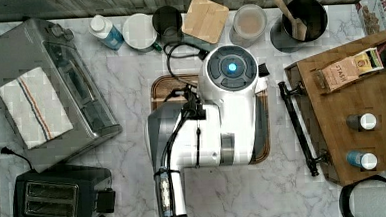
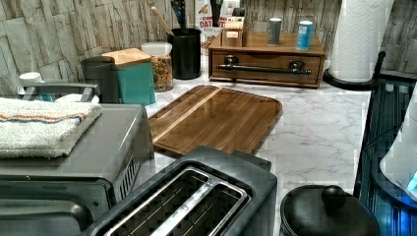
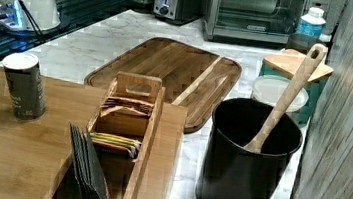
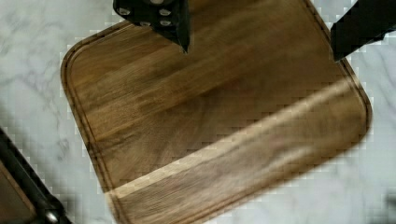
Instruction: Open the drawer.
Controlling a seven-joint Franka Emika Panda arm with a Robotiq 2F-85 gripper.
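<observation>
arm (image 1: 202,133) is held over cutting board (image 4: 210,121), clear of clutter | drawer (image 2: 265,66) is seen shut at counter's far end in the left view, handle (image 2: 268,69) exposed | gripper (image 4: 259,32) fingers spread, empty, awaiting approach

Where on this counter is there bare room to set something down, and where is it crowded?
Free: the cutting board, bare on top, and the marble between it and the drawer front. Also marble between the board and the paper towel roll. Crowded: the back wall row of jars, canister and utensil pot, and the toaster corner.
</observation>
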